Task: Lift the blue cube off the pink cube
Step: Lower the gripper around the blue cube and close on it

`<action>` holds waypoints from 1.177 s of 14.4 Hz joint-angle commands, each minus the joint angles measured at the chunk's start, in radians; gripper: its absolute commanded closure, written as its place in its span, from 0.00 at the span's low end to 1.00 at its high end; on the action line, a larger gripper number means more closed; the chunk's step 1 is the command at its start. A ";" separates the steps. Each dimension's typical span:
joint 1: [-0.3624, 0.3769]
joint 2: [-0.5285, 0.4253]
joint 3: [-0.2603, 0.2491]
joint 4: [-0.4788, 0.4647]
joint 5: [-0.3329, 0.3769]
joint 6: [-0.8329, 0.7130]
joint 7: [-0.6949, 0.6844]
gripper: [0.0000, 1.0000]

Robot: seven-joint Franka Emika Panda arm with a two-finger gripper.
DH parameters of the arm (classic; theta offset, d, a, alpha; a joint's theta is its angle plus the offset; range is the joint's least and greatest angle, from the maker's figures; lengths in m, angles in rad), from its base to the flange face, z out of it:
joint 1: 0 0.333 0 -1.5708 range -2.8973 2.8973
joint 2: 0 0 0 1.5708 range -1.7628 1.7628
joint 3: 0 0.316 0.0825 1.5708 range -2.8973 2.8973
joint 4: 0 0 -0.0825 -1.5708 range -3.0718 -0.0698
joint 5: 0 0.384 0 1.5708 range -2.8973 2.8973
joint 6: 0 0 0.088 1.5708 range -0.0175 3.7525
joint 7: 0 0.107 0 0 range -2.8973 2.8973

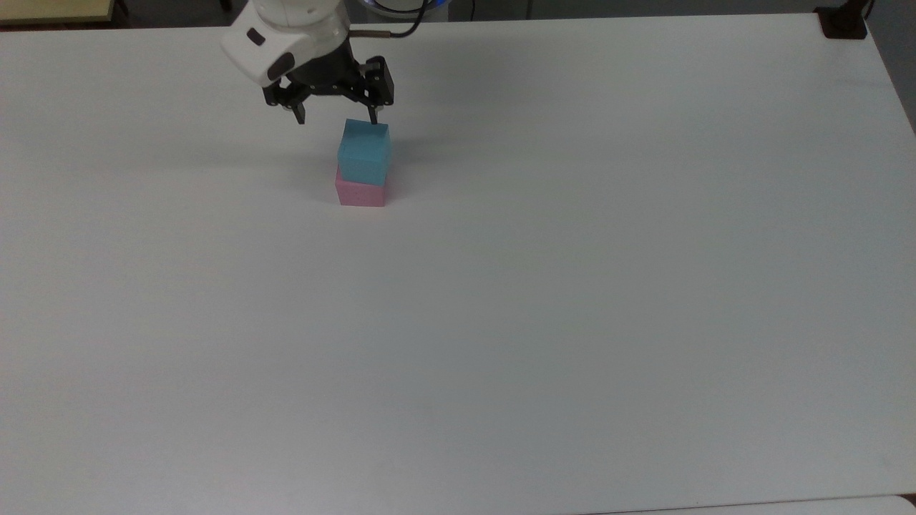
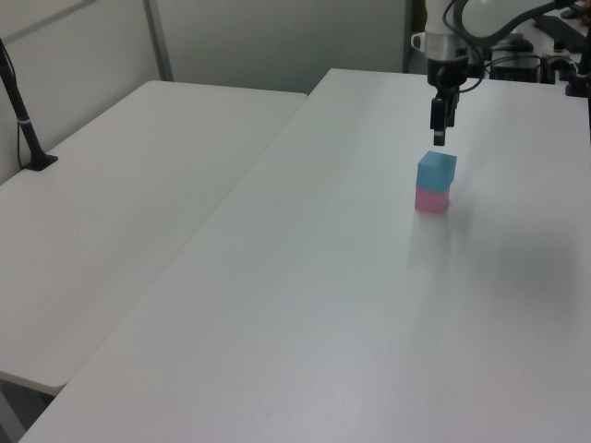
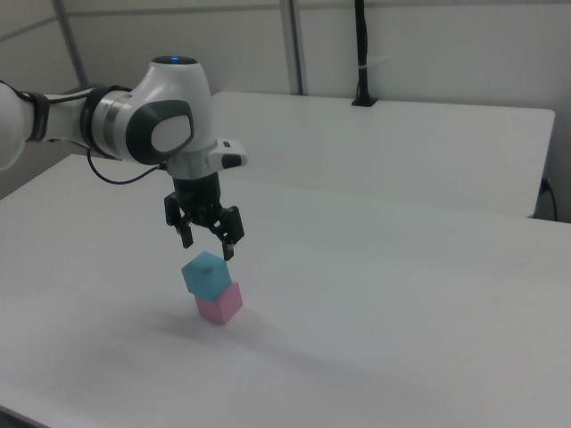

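Spread wide apart and holding nothing, the black fingers [image 1: 373,114] of the gripper [image 1: 336,118] hover just above the small matte cyan-blue cube [image 1: 364,152], which sits squarely (edges nearly flush) atop the pale pink matte cube [image 1: 360,194] on the plain white table [image 1: 544,286].

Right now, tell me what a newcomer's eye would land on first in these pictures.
The two-cube stack stands out: the blue cube sits on the pink cube, alone on the white table, toward the top view's upper left. Just above it hangs the open gripper, black fingers pointing down and apart from the blue cube, under the arm's big white wrist.
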 commanded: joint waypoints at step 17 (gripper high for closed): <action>0.024 0.073 0.036 -0.014 -0.049 0.028 0.090 0.19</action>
